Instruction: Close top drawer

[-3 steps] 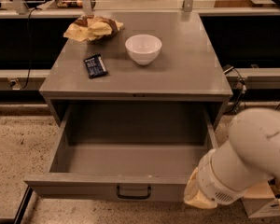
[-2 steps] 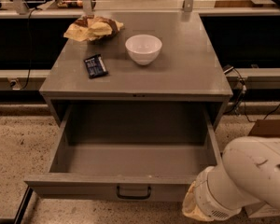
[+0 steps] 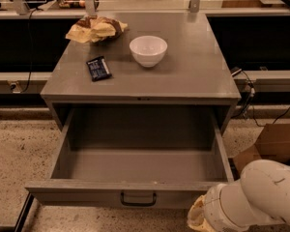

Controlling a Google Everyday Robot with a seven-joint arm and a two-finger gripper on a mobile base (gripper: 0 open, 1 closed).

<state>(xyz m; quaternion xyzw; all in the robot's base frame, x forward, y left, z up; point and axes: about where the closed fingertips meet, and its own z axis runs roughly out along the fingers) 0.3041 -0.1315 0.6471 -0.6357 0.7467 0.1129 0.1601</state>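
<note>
The top drawer [image 3: 140, 166] of the grey cabinet is pulled fully out and is empty inside. Its flat front [image 3: 87, 195] faces me at the bottom of the camera view, with a dark loop handle [image 3: 137, 199] at its centre. My white arm [image 3: 253, 199] comes in at the bottom right, and its tan end [image 3: 197, 217] sits just below the drawer front's right part. My gripper is this tan end, just above the bottom edge of the view.
On the cabinet top [image 3: 193, 76] stand a white bowl [image 3: 148, 50], a dark snack bar [image 3: 98, 68] and a crumpled chip bag [image 3: 95, 29]. A cardboard box [image 3: 275, 146] lies on the floor at the right. Cables [image 3: 246, 93] hang at the cabinet's right side.
My arm has sunk lower in the view and drawn toward the bottom right corner. The drawer has stayed fully open.
</note>
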